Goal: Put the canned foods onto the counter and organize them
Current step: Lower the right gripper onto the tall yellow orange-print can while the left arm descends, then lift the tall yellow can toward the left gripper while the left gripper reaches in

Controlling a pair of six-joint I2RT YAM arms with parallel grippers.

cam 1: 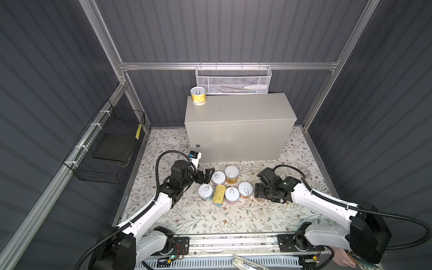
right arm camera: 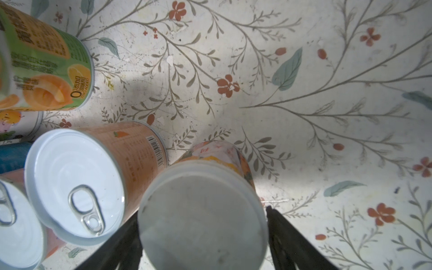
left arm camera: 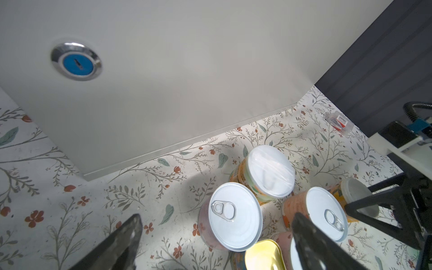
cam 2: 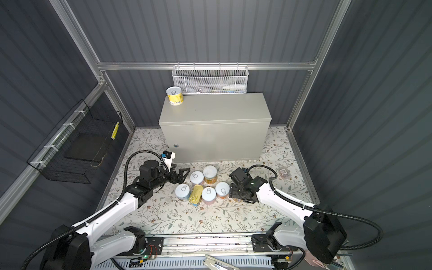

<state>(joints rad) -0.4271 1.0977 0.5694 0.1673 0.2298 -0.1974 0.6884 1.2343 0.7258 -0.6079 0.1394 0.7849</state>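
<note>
The counter (cam 1: 238, 117) stands at the back, and a yellow can (cam 1: 198, 95) sits on its top at the far left corner. Several canned foods cluster on the floral floor in front of it, among them a pink can (cam 1: 219, 178), a tall orange can (cam 1: 232, 174) and a gold rectangular tin (cam 1: 219, 198). My right gripper (right arm camera: 201, 214) is shut on an orange-labelled can with a grey lid (right arm camera: 202, 215) at the cluster's right edge; in both top views the gripper hides it. My left gripper (left arm camera: 217, 216) hangs open just left of the pink can (left arm camera: 233, 215).
A white mesh basket (cam 1: 232, 79) hangs on the back rail above the counter. A black wire basket (cam 1: 107, 147) is fixed to the left wall. A small clear packet (cam 1: 305, 173) lies on the floor at the right.
</note>
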